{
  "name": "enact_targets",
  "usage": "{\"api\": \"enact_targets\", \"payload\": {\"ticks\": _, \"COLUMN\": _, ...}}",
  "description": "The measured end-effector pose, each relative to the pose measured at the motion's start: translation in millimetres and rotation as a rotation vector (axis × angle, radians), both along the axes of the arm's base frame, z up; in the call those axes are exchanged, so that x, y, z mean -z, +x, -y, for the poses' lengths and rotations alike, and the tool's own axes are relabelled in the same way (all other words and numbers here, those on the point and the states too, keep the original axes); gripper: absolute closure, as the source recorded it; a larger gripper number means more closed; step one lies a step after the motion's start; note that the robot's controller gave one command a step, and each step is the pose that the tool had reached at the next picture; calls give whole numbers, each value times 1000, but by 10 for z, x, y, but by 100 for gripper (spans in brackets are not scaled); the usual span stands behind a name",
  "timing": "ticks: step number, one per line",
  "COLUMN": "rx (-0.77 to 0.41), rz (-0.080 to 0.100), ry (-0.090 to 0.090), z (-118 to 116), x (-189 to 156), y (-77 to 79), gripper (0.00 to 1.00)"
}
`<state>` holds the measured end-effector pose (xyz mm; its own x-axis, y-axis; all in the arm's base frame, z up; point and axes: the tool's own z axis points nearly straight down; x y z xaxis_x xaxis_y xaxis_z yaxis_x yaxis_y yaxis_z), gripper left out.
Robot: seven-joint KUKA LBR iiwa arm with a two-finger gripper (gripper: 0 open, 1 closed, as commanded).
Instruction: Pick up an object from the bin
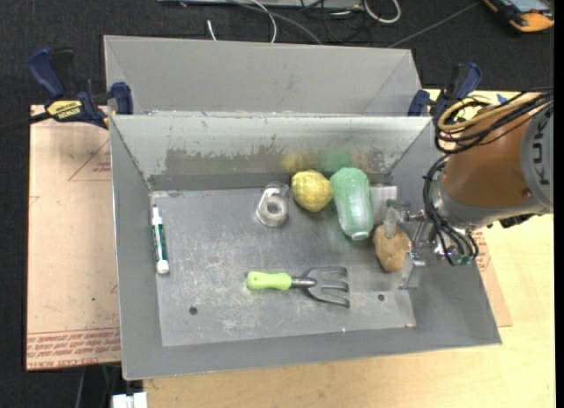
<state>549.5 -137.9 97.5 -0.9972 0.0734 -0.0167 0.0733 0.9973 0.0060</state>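
My gripper (402,246) is low at the right side of the bin floor, open, with one finger (392,216) behind and one finger (409,276) in front of a brown potato-shaped lump (389,248). The lump lies between them; whether they touch it I cannot tell. Just left of it a pale green bottle (352,203) lies on its side. A yellow lemon (310,190) rests against the bottle's far end.
A clear ring-shaped roll (272,209) sits left of the lemon. A small garden fork with a green handle (300,284) lies in the front middle. A white and green marker (159,241) lies along the left wall. The orange-covered arm reaches over the right rim.
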Motion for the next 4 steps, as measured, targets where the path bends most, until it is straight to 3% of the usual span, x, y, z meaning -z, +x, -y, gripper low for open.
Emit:
{"api": "enact_targets", "payload": {"ticks": 1, "rx": 75, "rz": 0, "ry": -3, "z": 70, "x": -173, "y": 13, "gripper": 0}}
{"api": "enact_targets", "payload": {"ticks": 2, "rx": 137, "rz": 13, "ry": 1, "z": 133, "x": 206, "y": 186, "gripper": 0}}
{"api": "enact_targets", "payload": {"ticks": 3, "rx": 171, "rz": 16, "ry": 2, "z": 133, "x": 216, "y": 189, "gripper": 100}}
{"api": "enact_targets", "payload": {"ticks": 4, "rx": 177, "rz": 16, "ry": 3, "z": 133, "x": 213, "y": 189, "gripper": 100}}
